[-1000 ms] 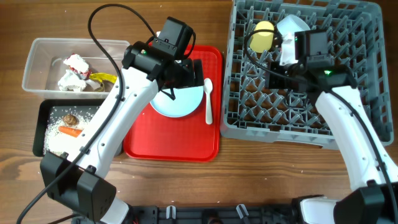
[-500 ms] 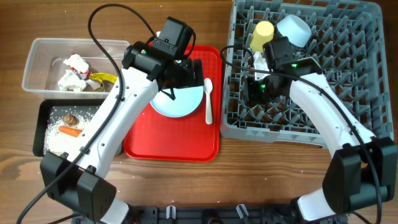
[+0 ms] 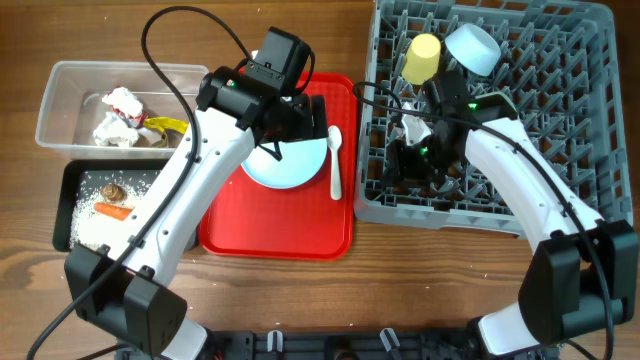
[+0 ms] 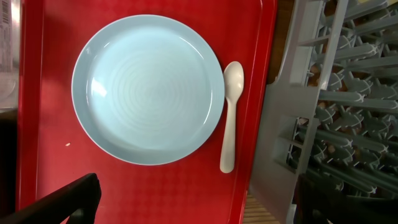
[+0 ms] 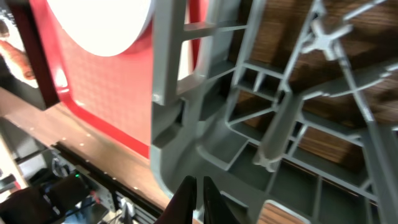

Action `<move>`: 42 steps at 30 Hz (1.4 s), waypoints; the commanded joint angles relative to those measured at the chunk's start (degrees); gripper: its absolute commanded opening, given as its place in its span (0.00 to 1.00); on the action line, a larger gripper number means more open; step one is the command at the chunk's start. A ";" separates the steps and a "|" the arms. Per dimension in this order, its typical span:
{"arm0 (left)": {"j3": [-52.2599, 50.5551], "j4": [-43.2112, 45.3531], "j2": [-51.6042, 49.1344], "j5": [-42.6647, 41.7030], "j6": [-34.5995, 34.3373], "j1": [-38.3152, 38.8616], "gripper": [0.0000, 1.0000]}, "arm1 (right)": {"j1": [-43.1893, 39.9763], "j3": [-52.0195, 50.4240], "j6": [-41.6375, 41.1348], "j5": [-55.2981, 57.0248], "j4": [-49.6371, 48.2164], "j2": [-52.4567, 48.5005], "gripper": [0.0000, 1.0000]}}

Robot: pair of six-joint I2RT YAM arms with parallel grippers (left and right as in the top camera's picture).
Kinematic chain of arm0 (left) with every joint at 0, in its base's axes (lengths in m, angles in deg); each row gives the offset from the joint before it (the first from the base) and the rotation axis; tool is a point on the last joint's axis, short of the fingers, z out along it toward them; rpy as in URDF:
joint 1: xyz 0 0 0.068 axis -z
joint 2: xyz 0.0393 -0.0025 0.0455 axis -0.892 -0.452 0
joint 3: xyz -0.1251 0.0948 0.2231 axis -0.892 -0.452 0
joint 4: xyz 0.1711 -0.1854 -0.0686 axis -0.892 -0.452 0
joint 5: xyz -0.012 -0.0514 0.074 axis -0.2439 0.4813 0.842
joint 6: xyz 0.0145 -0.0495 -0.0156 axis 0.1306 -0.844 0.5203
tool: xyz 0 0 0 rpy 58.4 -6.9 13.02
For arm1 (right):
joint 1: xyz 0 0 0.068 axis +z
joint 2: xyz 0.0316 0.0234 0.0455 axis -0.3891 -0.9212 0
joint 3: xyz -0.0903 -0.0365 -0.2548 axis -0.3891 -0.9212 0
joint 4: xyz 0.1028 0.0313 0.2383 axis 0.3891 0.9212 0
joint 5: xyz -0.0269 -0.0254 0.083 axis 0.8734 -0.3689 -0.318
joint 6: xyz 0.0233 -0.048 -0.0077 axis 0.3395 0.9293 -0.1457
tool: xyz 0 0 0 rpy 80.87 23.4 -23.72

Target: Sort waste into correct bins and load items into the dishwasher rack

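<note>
A pale blue plate (image 4: 148,89) and a white spoon (image 4: 231,118) lie side by side on the red tray (image 4: 37,155). My left gripper (image 4: 186,208) hovers above them, open and empty; overhead it (image 3: 285,135) sits over the plate (image 3: 290,170). The grey dishwasher rack (image 3: 560,120) holds a yellow cup (image 3: 422,58) and a light blue bowl (image 3: 472,48) at its back left. My right gripper (image 3: 405,170) is low at the rack's front left, shut with nothing in it (image 5: 199,199). The clear tub (image 3: 60,80) holds crumpled paper (image 3: 118,115). The black tray (image 3: 70,185) holds rice and a carrot (image 3: 115,211).
The rack's wall (image 4: 280,124) stands right beside the red tray's right edge. Upright pegs (image 5: 280,124) surround my right fingers. The tub and black tray sit at the far left, with wooden tabletop (image 3: 400,280) in front.
My right arm has swung from the back of the rack by the bowl down to the rack's front left. The bowl now shows uncovered. The left arm has not moved.
</note>
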State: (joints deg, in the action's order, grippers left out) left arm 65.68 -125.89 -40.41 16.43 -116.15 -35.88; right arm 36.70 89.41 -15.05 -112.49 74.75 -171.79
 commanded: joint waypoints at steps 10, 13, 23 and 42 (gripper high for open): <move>0.70 -0.04 1.57 0.96 0.46 -0.09 1.00 | 6.05 -0.20 -12.22 7.98 -11.26 -0.57 0.44; 0.70 -0.04 1.57 0.96 0.46 -0.11 1.00 | 8.72 -0.20 -17.07 15.52 -12.41 -0.57 0.45; 0.70 -0.04 1.57 0.96 0.46 -0.11 1.00 | 12.76 -0.22 -21.57 21.53 -15.41 -0.57 0.36; 0.70 -0.04 1.57 0.98 0.46 -0.11 1.00 | 12.76 -2.71 -22.91 24.04 -18.03 -1.11 0.25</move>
State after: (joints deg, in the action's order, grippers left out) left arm 65.68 -125.89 -40.43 16.45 -116.15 -35.88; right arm 49.18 88.95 -37.06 -89.63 57.94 -172.03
